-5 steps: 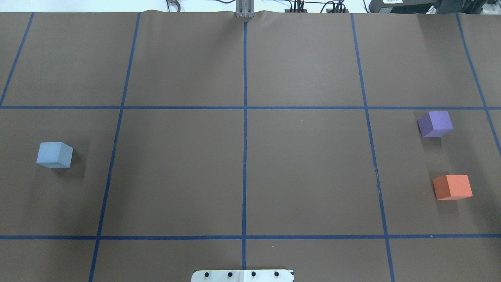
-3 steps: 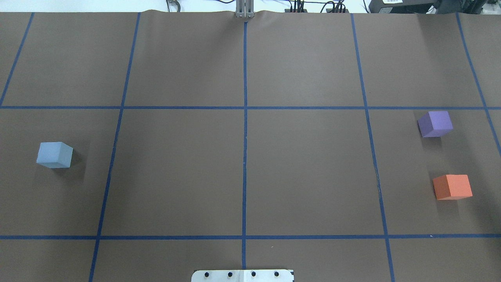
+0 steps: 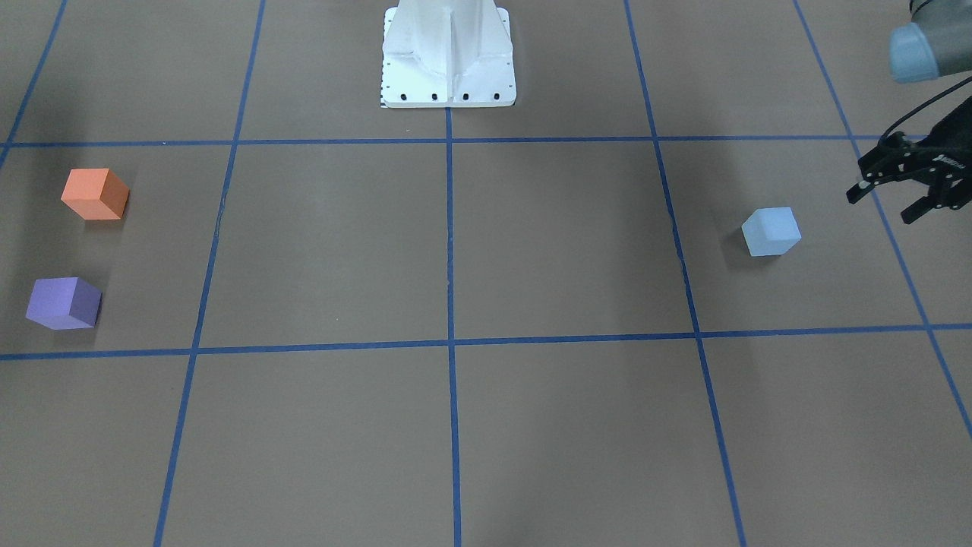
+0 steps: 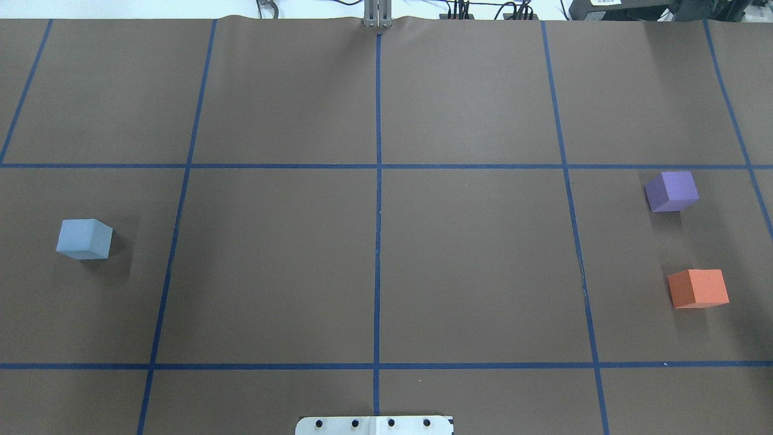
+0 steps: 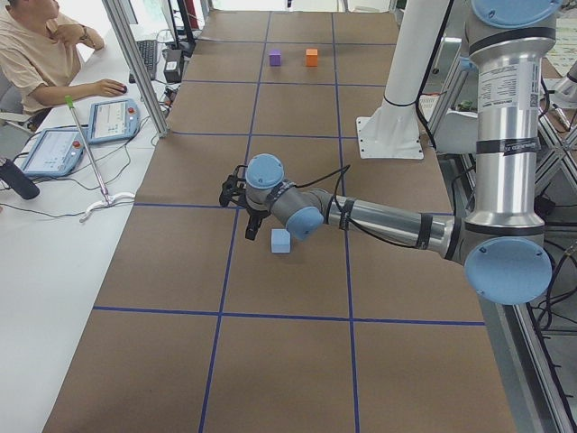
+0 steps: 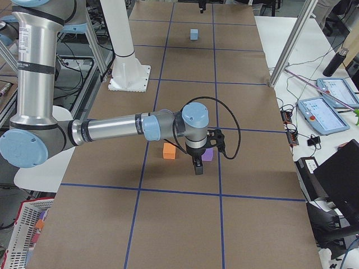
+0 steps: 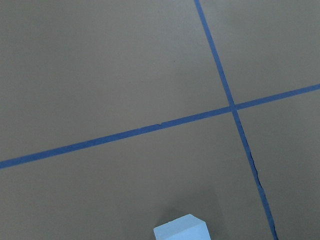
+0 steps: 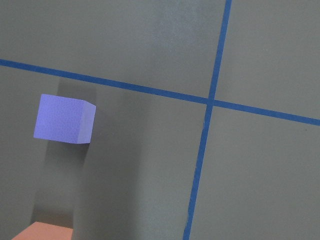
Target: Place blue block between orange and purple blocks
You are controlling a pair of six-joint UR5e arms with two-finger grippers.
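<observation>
Front view: your left hand [image 3: 881, 205] is spread open with nothing in it, at 2 o'clock from the blue block [image 3: 771, 232]. The orange block [image 3: 94, 194] and purple block [image 3: 63, 303] sit well apart from it at 9 o'clock on the worktop [image 3: 531, 251], with a gap between them.

Overhead: blue is at 9 o'clock, the other two at 3 o'clock.

Right side view: your right hand [image 6: 197, 168] points down near orange and purple, and honestly I can't tell if it's open.

Left wrist: blue pokes in at 6 o'clock.

pale blue block [image 4: 84, 238] rests alone at the desk's [image 4: 471, 266] left side, well apart from the purple block [image 4: 671, 191] and orange block [image 4: 698, 288], which sit near each other at right.
</observation>
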